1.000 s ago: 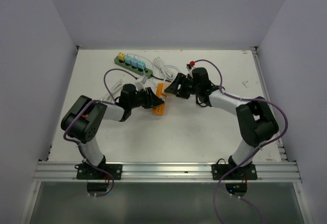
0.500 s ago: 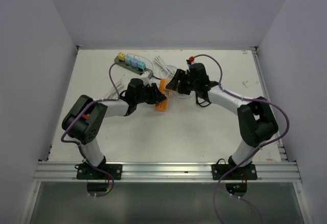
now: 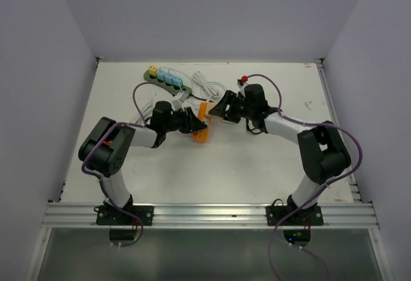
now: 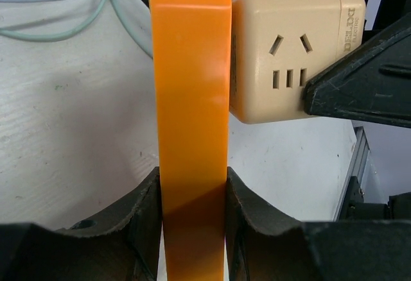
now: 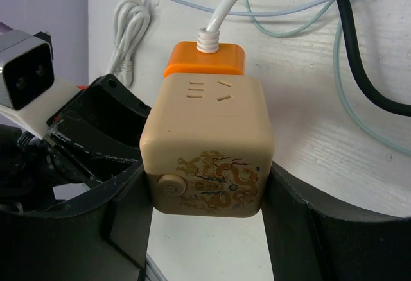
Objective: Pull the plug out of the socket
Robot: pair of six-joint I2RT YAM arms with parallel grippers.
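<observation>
The left black-and-white arm [image 3: 138,136] and the right black-and-white arm [image 3: 289,127] reach inward, elbows out. The left gripper [image 4: 192,194] clamps the flat orange plastic power strip [image 4: 192,88] edgewise. The right gripper [image 5: 205,197] clamps the beige cube-shaped plug adapter [image 5: 205,140].

The black right gripper [image 5: 205,194] clasped a beige plastic cube plug [image 5: 209,133] with a gold dragon print, seated against an orange plastic power strip [image 5: 205,59] trailing a white cord [image 5: 226,2].

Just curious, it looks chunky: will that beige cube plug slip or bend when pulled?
Probably rigid: the beige cube plug looks undeformed in the right gripper. Smooth sides might slip. Flush against the orange strip, it may resist.
</observation>
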